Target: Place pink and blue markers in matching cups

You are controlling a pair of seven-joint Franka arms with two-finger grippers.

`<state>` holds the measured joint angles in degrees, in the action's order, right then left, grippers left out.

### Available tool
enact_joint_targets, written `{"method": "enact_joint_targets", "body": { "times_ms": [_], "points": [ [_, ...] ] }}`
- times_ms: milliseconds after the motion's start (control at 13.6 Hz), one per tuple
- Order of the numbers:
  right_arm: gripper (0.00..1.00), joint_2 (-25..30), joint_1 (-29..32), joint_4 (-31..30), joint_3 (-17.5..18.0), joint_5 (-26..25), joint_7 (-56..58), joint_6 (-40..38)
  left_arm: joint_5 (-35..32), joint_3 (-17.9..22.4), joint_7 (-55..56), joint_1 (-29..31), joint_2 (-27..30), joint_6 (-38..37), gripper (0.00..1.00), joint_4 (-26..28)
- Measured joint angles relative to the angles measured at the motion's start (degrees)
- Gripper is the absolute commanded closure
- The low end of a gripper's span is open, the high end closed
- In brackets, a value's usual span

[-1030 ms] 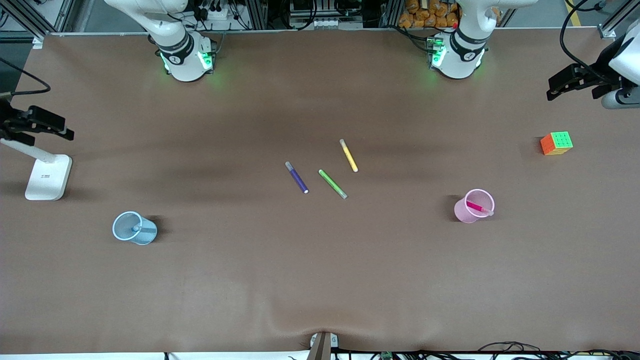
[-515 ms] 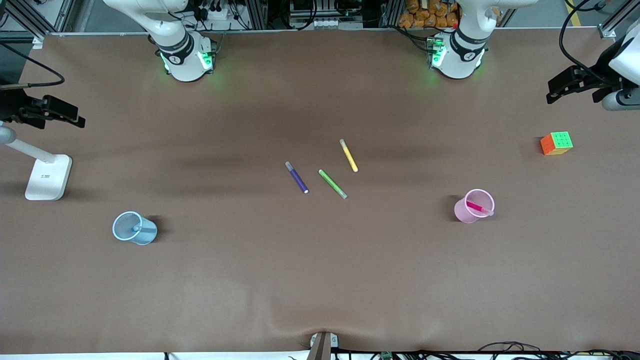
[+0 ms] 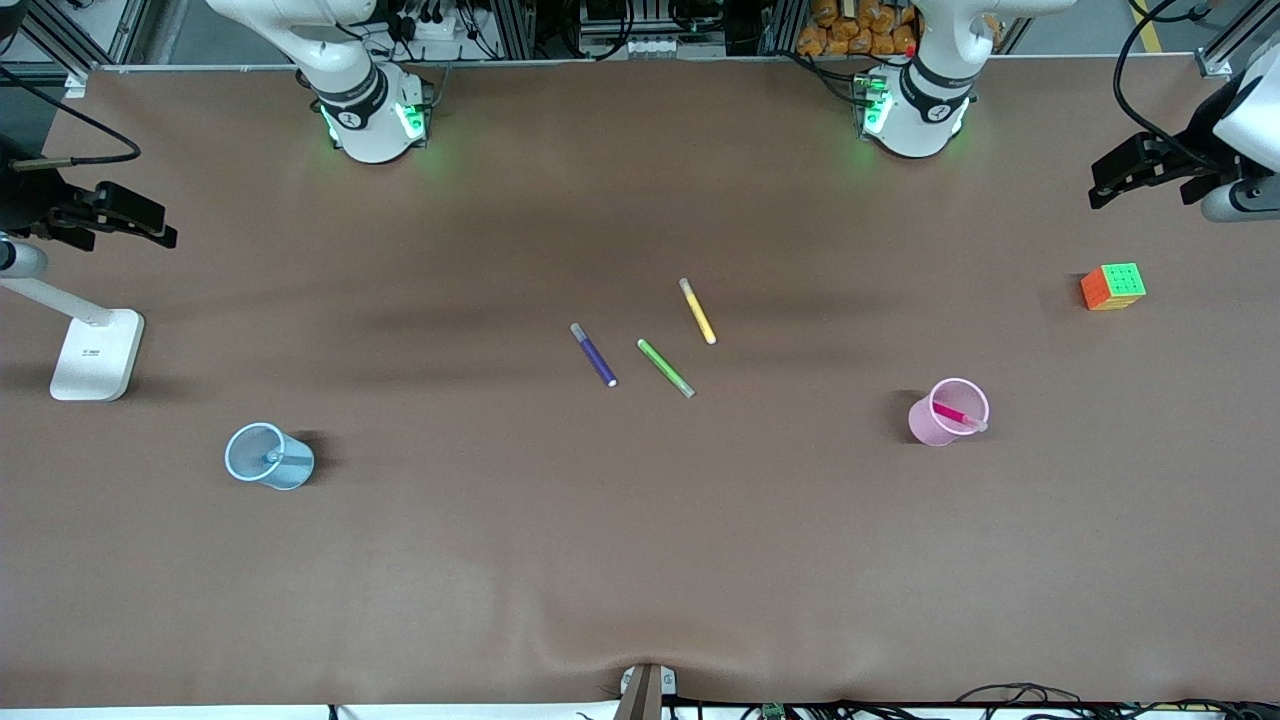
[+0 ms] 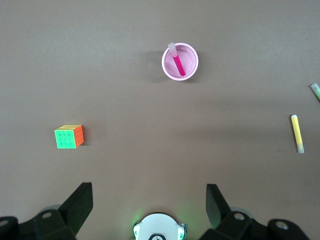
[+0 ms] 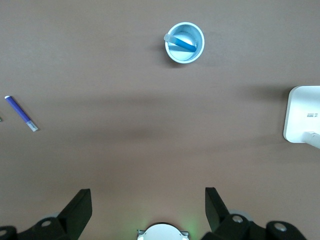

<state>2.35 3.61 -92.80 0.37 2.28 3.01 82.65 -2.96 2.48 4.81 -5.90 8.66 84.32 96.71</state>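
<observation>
The pale pink cup [image 3: 925, 422] stands upright toward the left arm's end of the table, and the pink marker [image 3: 953, 413] leans inside it. The pale blue cup [image 3: 292, 468] stands toward the right arm's end with the blue marker [image 3: 272, 458] in it. My left gripper [image 3: 1105, 180] hangs open and empty high over the tabletop, above the pink cup [image 4: 196, 60] and pink marker [image 4: 176, 62]. My right gripper [image 3: 160, 230] is open and empty too, high over the other end, looking down on the blue cup [image 5: 200, 50] and blue marker [image 5: 181, 43].
A purple pen [image 3: 594, 355], a green pen [image 3: 665, 368] and a yellow pen [image 3: 697, 311] lie at mid-table. A colourful cube [image 3: 1113, 287] sits near the left gripper. A white stand [image 3: 95, 355] rests under the right gripper.
The right gripper has drifted a little toward the table's middle and the robots' bases. The left gripper has barely shifted. Cups, markers and pens have not moved.
</observation>
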Motion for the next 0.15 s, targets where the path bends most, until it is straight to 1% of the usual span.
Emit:
{"method": "enact_joint_targets", "body": {
  "times_ms": [147],
  "points": [
    [0.0,0.1,0.0,0.0,0.0,-0.2,0.0,0.3,0.0,0.0,0.0,0.0,0.0,-0.2,0.0,-0.3]
  ]
}}
